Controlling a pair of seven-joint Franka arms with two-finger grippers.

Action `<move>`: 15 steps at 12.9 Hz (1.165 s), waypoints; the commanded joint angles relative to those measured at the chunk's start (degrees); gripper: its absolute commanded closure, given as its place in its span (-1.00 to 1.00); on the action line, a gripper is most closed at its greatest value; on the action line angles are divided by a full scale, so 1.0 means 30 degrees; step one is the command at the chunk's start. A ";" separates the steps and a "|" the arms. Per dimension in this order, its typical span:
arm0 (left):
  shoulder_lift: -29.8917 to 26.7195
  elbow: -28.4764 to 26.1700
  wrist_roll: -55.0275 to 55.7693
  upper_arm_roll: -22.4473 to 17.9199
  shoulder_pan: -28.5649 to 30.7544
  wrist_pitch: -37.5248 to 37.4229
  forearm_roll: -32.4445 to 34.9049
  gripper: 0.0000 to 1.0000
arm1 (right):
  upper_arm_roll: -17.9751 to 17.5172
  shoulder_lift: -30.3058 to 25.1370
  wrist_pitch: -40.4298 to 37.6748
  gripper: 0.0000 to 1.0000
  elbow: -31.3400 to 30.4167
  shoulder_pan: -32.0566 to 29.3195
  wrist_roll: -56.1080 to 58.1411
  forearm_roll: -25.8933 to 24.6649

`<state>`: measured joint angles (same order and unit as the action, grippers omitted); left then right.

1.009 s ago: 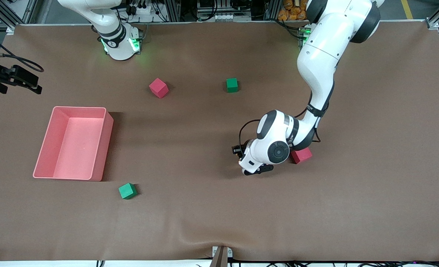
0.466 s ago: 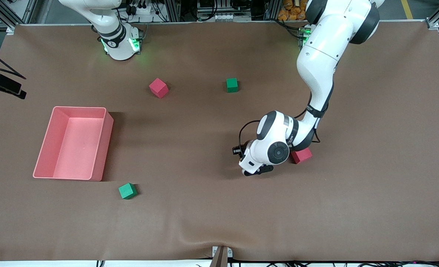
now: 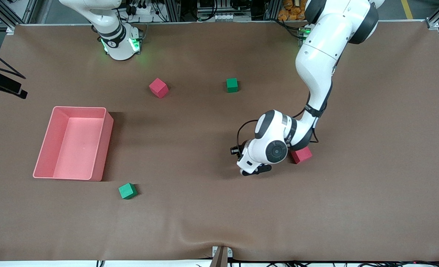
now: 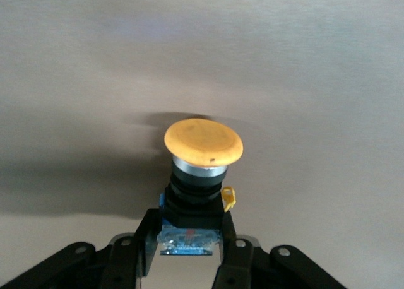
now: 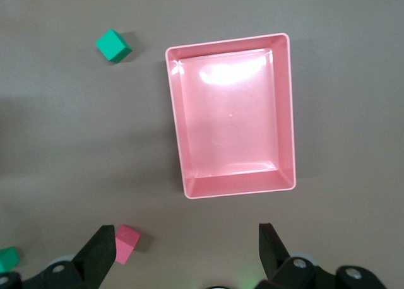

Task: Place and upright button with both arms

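The button [image 4: 203,144] has a round orange cap on a black-grey body with a blue base. My left gripper [image 4: 189,238] is shut on that base, with the cap pointing away from the fingers [image 4: 146,238] and brown table past it. In the front view the left arm's wrist [image 3: 275,150] hangs low over the table's middle and hides the button. My right gripper [image 5: 186,248] is open and holds nothing, high over the table beside the pink bin [image 5: 287,112].
A red cube [image 3: 301,155] lies right beside the left wrist. The pink bin [image 3: 104,148] stands toward the right arm's end. Another red cube [image 3: 158,88] and a green cube [image 3: 232,85] lie nearer the bases; a green cube [image 3: 127,191] lies nearer the camera.
My left gripper has shut on the button, and its wrist has shifted slightly toward the right arm's end. A black part of the right arm slid toward the view's edge.
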<state>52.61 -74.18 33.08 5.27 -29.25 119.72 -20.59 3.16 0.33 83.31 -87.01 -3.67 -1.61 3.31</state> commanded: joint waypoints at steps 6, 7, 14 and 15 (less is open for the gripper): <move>-0.1454 0.0089 0.6510 -0.3242 -0.5299 0.4385 0.2461 1.00 | -0.0261 -0.0608 0.0061 -1.00 -0.0529 -0.0212 -0.0136 0.0361; -0.1454 0.0089 0.7538 -0.4063 -0.6296 0.5057 0.2757 1.00 | -0.0262 -0.0637 0.0061 -1.00 -0.0529 -0.0211 -0.0136 0.0361; -0.0871 -0.0029 1.4477 -0.8671 -1.2162 0.6616 0.9188 1.00 | -0.0262 -0.0608 0.0032 -1.00 -0.0529 -0.0240 -0.0136 0.0361; -0.0810 -0.0029 1.6232 -0.8642 -1.2281 0.6645 1.1236 1.00 | -0.0262 -0.0608 0.0032 -1.00 -0.0529 -0.0241 -0.0136 0.0361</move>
<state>49.41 -73.76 74.78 -19.53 -65.08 137.73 5.54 2.91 0.06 83.22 -87.09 -3.67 -1.61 3.64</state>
